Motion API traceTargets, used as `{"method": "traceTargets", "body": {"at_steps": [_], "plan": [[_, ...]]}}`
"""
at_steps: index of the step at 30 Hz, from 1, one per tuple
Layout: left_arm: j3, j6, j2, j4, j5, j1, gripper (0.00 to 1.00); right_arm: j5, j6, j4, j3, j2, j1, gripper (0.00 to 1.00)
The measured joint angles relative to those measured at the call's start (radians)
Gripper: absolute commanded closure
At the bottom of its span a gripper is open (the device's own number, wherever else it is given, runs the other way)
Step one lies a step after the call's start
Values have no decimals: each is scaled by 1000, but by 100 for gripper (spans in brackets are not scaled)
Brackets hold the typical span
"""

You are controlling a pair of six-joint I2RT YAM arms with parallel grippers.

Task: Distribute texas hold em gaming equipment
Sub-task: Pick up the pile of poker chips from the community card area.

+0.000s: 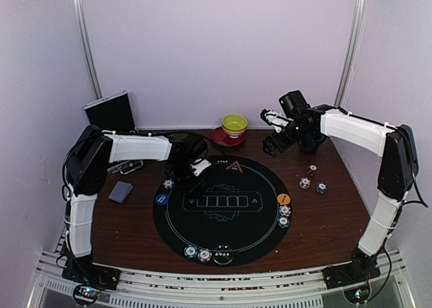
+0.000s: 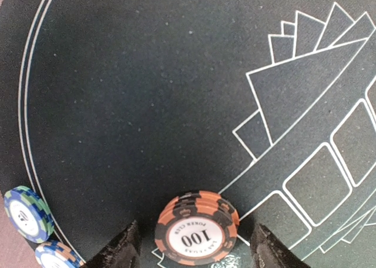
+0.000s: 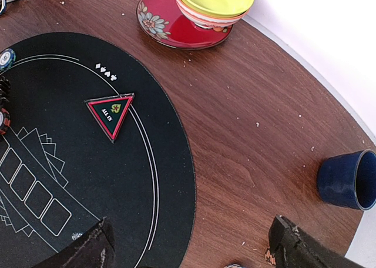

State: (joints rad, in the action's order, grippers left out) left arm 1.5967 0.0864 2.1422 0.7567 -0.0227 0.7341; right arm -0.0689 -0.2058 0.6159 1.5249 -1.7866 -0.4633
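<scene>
A short stack of orange-and-black poker chips [image 2: 197,230] marked 100 rests on the black round mat [image 2: 147,103], at the edge of its printed card outlines. My left gripper [image 2: 195,253] straddles the stack, open, with a gap on each side. It hovers low over the mat's upper left [image 1: 192,176]. My right gripper [image 3: 194,250] is open and empty, raised above the mat's right rim [image 1: 273,138]. A blue-green chip [image 2: 28,213] and a blue-orange chip [image 2: 56,256] lie by the mat's edge. A grey-blue card deck [image 1: 121,192] lies left of the mat.
Three loose chips [image 1: 311,180] sit on the wood at the right. An orange disc [image 1: 283,198], a blue disc [image 1: 161,199] and more chips [image 1: 198,254] ring the mat. The yellow-green bowl [image 3: 214,0] on its red saucer [image 3: 164,27], the blue mug [image 3: 349,180] and an ALL IN triangle [image 3: 110,113] stand at the back.
</scene>
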Motion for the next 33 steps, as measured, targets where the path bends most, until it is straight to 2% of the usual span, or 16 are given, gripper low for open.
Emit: {"method": "traceTargets", "body": {"at_steps": [9,14,18,21,22,33], "plan": [[2,-3,10,-3,-3,-1,46,0,0,0,0,0,0,7],[3,-5,11,-5,-2,-3,56,0,0,0,0,0,0,7],[10,-13,16,-3,-4,-3,74,0,0,0,0,0,0,8],[14,-15,18,-4,-13,-3,93,0,0,0,0,0,0,8],[14,-16,18,-4,-13,-3,96,0,0,0,0,0,0,8],[18,-10,18,-3,2,-9,100,0,0,0,0,0,0,8]]}}
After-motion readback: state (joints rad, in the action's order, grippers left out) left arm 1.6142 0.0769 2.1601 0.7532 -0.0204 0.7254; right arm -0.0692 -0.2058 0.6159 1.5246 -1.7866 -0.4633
